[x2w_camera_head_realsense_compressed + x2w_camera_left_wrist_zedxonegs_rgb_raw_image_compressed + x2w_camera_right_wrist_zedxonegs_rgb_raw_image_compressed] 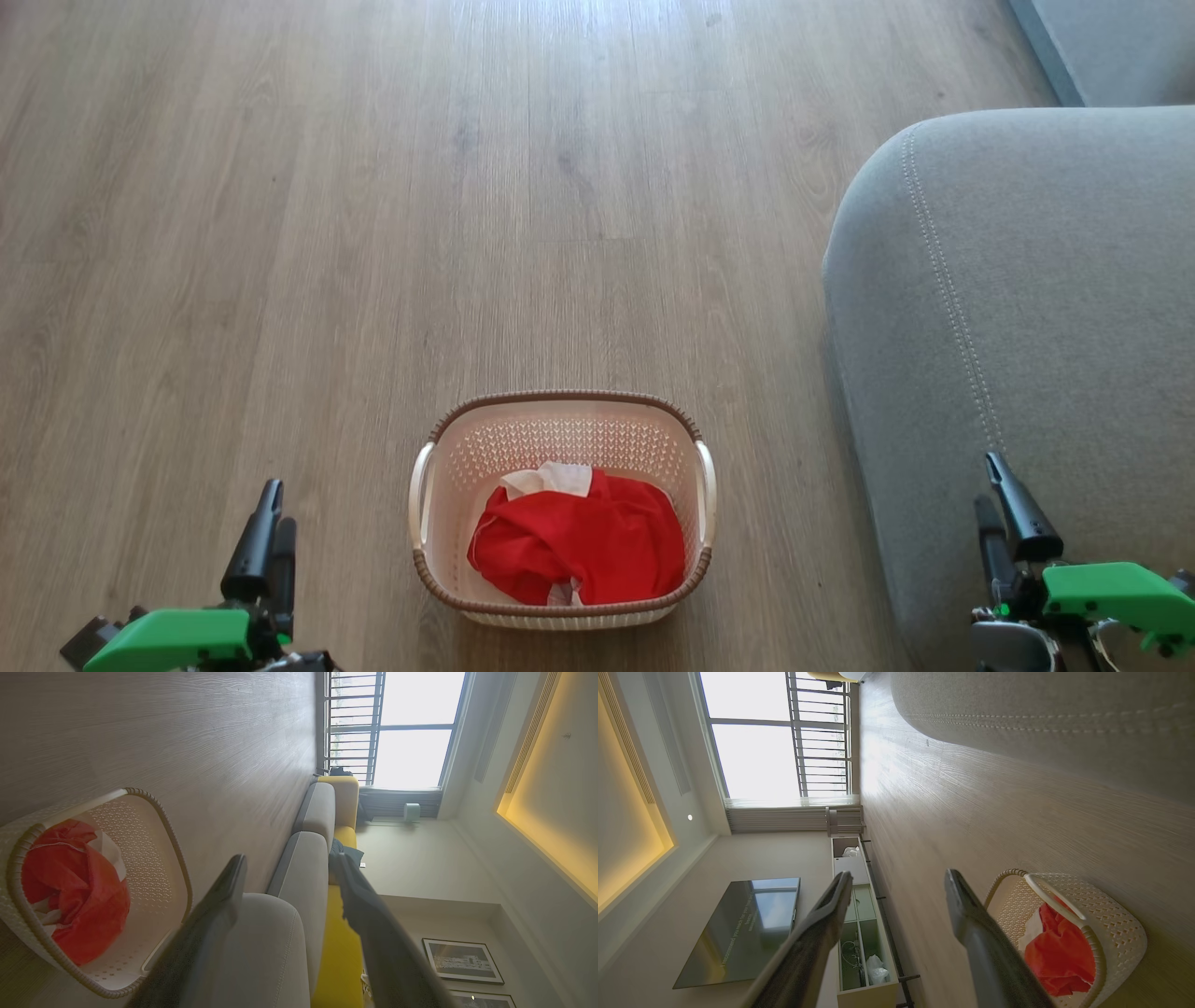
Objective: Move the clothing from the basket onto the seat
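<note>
The left claw (277, 509) and the right claw (987, 481) are both released, with the fingers apart and nothing held. Between them, a little ahead, the basket (560, 403) stands on the floor (373, 187) with the red clothing (588, 546) bunched inside. The grey seat (1027, 280) starts at the right claw and extends ahead of it.

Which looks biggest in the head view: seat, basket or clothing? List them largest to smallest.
1. seat: largest, though cut off at the picture's edge; it also rises nearer the camera.
2. basket: middle.
3. clothing: smallest, lying inside the basket.
</note>
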You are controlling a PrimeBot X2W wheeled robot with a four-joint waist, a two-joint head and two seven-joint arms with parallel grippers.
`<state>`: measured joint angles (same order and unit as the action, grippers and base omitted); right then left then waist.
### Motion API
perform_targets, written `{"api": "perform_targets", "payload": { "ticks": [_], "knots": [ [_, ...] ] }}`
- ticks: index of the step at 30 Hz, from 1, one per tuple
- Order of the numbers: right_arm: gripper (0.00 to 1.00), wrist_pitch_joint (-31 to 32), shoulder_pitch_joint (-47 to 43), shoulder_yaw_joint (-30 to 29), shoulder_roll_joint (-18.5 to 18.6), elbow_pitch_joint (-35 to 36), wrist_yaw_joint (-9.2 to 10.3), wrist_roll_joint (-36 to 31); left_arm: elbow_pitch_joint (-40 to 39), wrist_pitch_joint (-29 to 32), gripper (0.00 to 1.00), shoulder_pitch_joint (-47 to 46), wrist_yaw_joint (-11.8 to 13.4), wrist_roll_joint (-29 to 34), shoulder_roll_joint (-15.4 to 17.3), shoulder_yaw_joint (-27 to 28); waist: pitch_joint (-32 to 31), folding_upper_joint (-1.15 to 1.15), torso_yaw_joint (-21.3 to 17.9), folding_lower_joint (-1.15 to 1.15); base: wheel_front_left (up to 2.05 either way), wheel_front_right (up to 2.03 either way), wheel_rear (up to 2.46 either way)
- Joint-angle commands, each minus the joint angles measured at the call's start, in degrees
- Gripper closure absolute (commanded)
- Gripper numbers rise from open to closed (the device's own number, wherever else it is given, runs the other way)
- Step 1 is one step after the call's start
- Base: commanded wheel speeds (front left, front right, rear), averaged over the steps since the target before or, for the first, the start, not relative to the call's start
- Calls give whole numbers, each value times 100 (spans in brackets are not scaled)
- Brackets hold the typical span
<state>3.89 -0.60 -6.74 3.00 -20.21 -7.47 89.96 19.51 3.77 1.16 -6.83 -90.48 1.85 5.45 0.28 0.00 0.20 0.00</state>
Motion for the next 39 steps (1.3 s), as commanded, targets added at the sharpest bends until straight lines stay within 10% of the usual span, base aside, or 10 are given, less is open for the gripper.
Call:
{"api": "perform_targets", "payload": {
  "ticks": [1,39],
  "knots": [
    [0,-58,287,10,-1,232,-1,-73,-207,-60,0,-297,-10,73,28,73,-1,0,6,0,0,0,0],
    [0,-700,646,88,-5,1576,-2,-3277,-1427,-697,0,-559,-29,1888,54,513,-9,0,327,0,0,0,0]
  ]
}}
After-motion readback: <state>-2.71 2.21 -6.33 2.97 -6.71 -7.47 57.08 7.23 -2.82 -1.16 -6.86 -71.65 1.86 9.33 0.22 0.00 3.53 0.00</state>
